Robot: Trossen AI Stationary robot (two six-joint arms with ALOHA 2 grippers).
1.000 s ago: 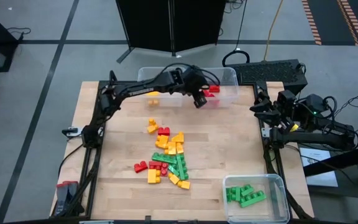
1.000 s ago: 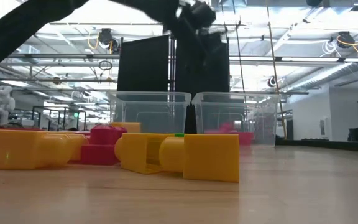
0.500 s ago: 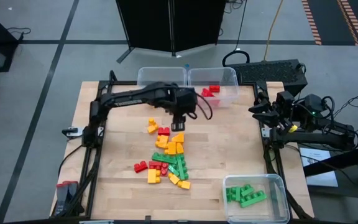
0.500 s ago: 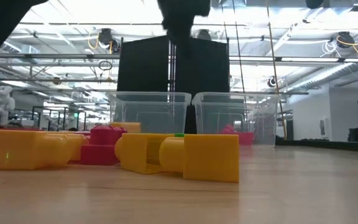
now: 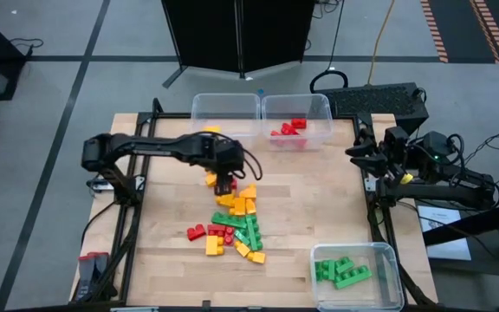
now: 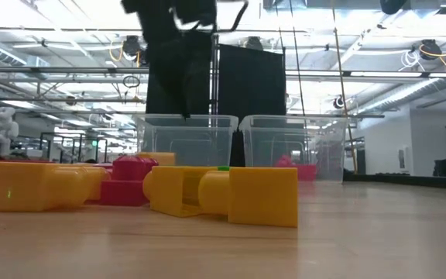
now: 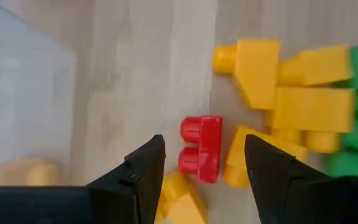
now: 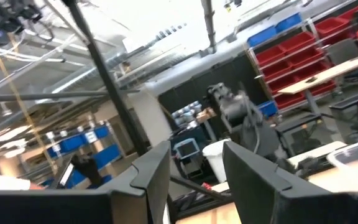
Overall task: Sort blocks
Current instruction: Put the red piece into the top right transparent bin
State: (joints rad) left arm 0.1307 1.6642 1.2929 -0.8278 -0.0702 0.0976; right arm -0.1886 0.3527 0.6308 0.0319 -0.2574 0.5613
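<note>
The left gripper [image 5: 224, 184] hangs with empty fingers spread over one red block [image 7: 202, 148] atop the loose pile [image 5: 235, 218]. Three bins: red blocks in one [image 5: 319, 107], green in another [image 5: 388, 256]. The right gripper [image 5: 359, 153], parked at the table edge, gapes.

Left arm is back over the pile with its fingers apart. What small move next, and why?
Probably lower the left gripper straight down and close on the small red studded plastic brick. The wrist view shows that brick lying between the open fingers, apart from the yellow bricks beside it, and red ones already sit in the far clear plastic bin.
</note>
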